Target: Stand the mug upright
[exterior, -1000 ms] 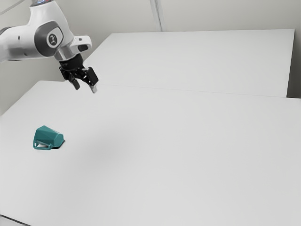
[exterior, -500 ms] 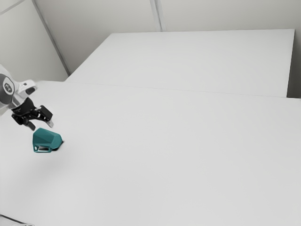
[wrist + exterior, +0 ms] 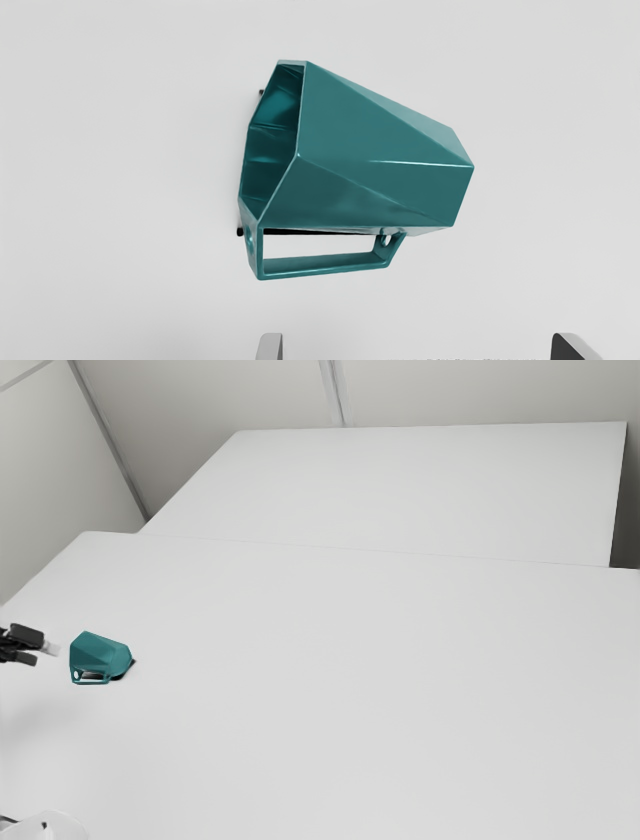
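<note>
Your wide-open, empty gripper (image 3: 43, 654) has lowered near the fallen mug (image 3: 97, 652), toward the exterior view's left, so grasping seems next.

From my end this is a plain indoor room; I can't tell whether it's a lab, office or home. Pale grey walls (image 3: 215, 395) with darker grey strips (image 3: 337, 395) stand beyond my gripper (image 3: 48, 654), past a broad, smooth white surface (image 3: 350, 690) and a flat white panel (image 3: 400, 490).
</note>
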